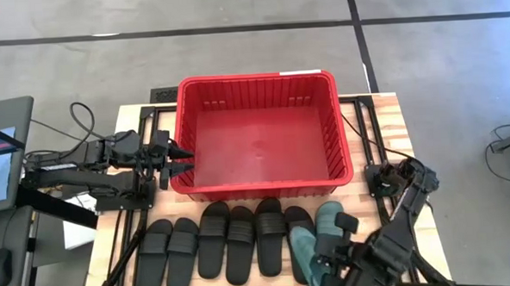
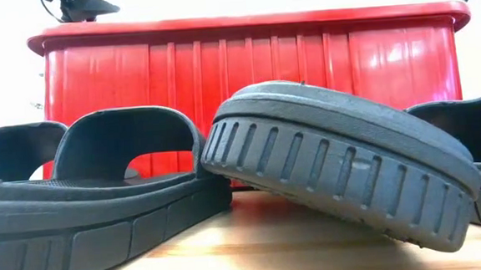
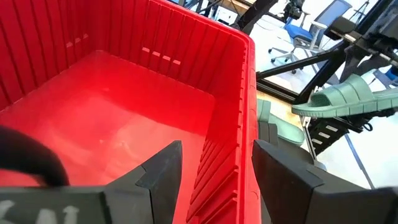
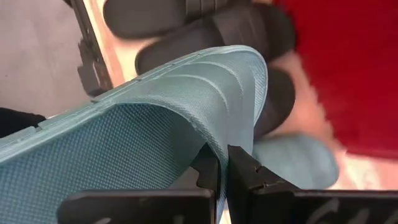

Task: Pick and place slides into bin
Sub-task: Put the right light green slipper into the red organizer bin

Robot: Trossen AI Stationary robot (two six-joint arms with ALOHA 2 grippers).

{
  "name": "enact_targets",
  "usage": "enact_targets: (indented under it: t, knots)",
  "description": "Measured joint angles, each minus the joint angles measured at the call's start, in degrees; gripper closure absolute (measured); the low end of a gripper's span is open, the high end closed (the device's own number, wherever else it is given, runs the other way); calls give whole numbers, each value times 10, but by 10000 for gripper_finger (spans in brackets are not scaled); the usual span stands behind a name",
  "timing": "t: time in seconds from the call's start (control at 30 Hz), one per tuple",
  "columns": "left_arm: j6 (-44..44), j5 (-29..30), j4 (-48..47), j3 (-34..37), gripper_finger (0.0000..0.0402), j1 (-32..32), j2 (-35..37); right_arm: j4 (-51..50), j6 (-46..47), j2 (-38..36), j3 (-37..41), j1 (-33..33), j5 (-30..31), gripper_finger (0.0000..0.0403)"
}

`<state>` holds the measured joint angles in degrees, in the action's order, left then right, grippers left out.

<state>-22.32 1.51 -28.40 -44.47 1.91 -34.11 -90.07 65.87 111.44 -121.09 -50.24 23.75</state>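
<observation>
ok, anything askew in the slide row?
One black slide in the row is tipped, its ribbed sole edge leaning on the neighbouring black slide. The right hand holds a teal slide off the table. The bin sits empty.

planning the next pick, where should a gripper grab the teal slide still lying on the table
Grip the ribbed strap of the teal slide on the table, coming from above with one finger under the arch. It lies flat, sole down, beside the black slides, so the strap is its only raised edge. The right gripper holds the other teal slide likewise.
</observation>
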Motion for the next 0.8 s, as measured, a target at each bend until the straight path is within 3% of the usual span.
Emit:
enact_targets:
  t: [0.5, 0.8]
  knots:
    - [-9, -11, 0, 0, 219, 0, 0, 4, -251, -2, -140, 95, 64, 403]
    - [-9, -10, 0, 0, 219, 0, 0, 0, -322, -56, -134, 123, 142, 402]
